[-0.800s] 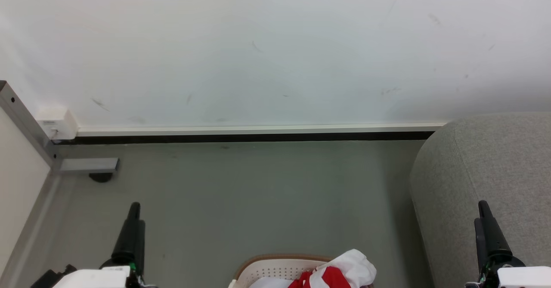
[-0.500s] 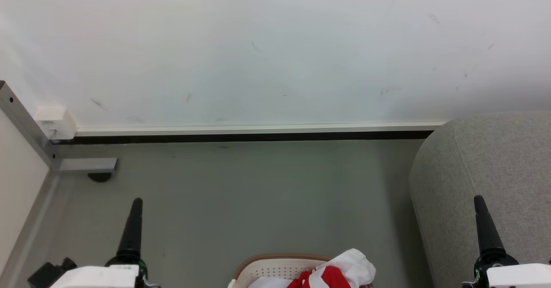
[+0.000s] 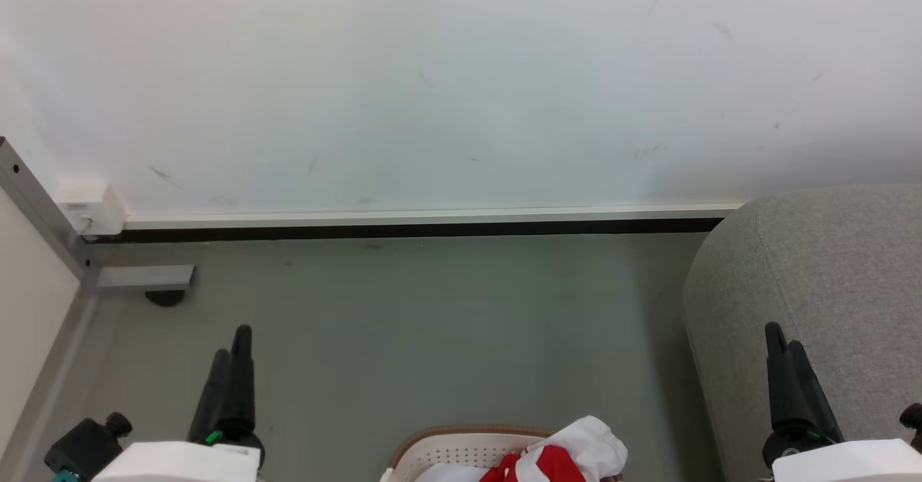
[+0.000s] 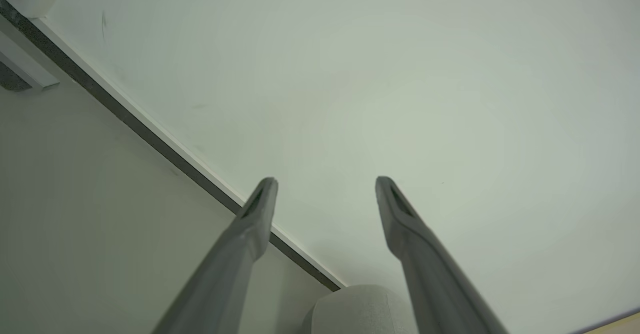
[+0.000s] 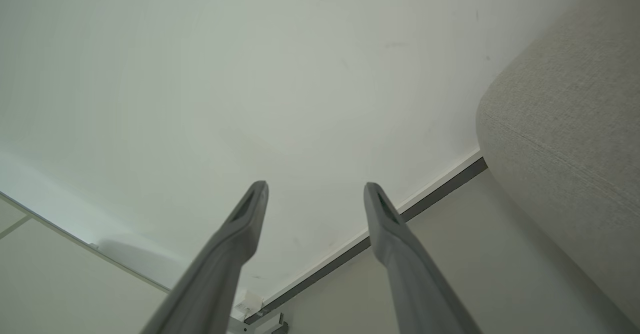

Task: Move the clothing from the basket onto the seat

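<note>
At the bottom middle of the head view, the cream basket (image 3: 461, 447) with its brown rim peeks into frame. The red and white clothing (image 3: 558, 462) lies bunched over its right side. The grey seat (image 3: 828, 287) fills the right side and also shows as the seat (image 5: 565, 124) in the right wrist view. My left gripper (image 3: 232, 344) stands open at the lower left, above the floor, holding nothing. My right gripper (image 3: 784, 338) stands open at the lower right, in front of the seat. Both wrist views show spread fingers, left gripper (image 4: 325, 181) and right gripper (image 5: 315, 186), aimed at the wall.
A white wall (image 3: 461, 86) with a dark baseboard (image 3: 418, 228) runs across the back. A metal frame leg (image 3: 144, 277) with a foot and a small white box (image 3: 90, 204) stand at the left. Grey floor (image 3: 432, 323) lies between basket and wall.
Both grippers have turned about their wrists, so two fingers of each now show side by side. The left tip moved up and right, the right tip moved left.
</note>
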